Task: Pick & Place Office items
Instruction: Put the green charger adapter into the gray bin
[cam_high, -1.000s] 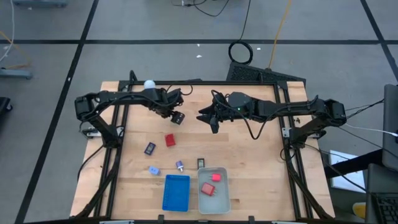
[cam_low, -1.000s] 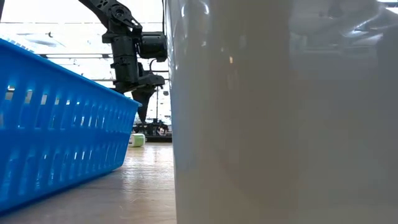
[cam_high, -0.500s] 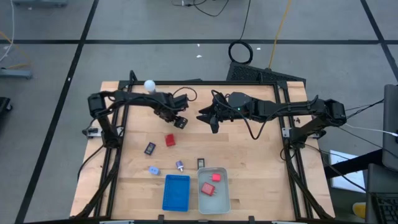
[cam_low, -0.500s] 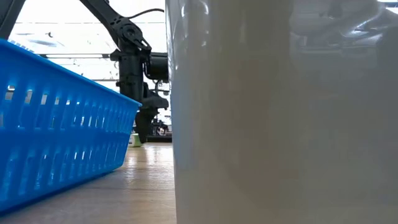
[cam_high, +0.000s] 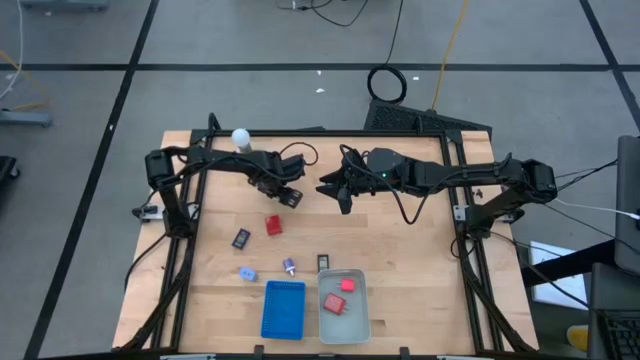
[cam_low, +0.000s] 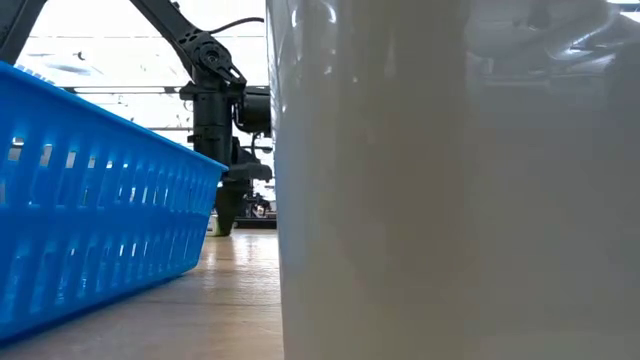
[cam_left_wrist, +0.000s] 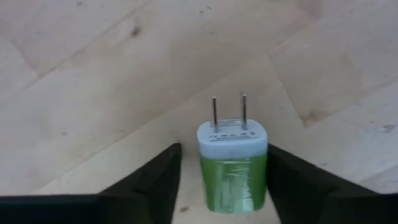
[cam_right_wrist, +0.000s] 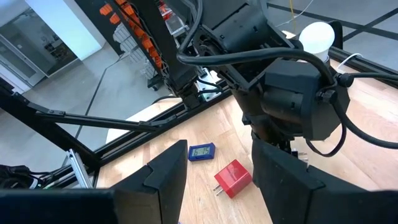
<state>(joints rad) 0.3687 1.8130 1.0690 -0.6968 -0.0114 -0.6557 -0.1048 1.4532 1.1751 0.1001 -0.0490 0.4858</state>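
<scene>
A green charger plug (cam_left_wrist: 232, 171) with a white top and two prongs lies flat on the wooden table. My left gripper (cam_high: 290, 197) points straight down over it, open, with one dark finger on each side of the plug. In the low view the left gripper (cam_low: 225, 212) reaches down to the tabletop. My right gripper (cam_high: 335, 190) hangs in the air over the table's middle, open, with nothing between its fingers. A red block (cam_high: 273, 225), a black item (cam_high: 241, 239), a light blue item (cam_high: 247, 273), a purple-topped item (cam_high: 288, 266) and another black item (cam_high: 324, 263) lie loose on the table. My left gripper comes at the green plug from above, its fingers along the plug's two long sides. One finger (cam_left_wrist: 292, 180) lies right against the plug's side (cam_left_wrist: 263, 174); I cannot tell whether it touches. The other finger (cam_left_wrist: 155, 180) stands off with a gap. The plug lies flat on the table.
A blue tray (cam_high: 283, 308) and a pale grey tray (cam_high: 357, 316) holding two red items (cam_high: 347, 285) stand at the near edge. A white ball (cam_high: 240, 137) on a base sits at the far left. In the low view both trays stand close before the camera.
My left gripper has come down to the tabletop and shifted slightly toward the near edge, settling around the green plug. In the low view the plug, which showed beside the gripper before, is now hidden behind it.
</scene>
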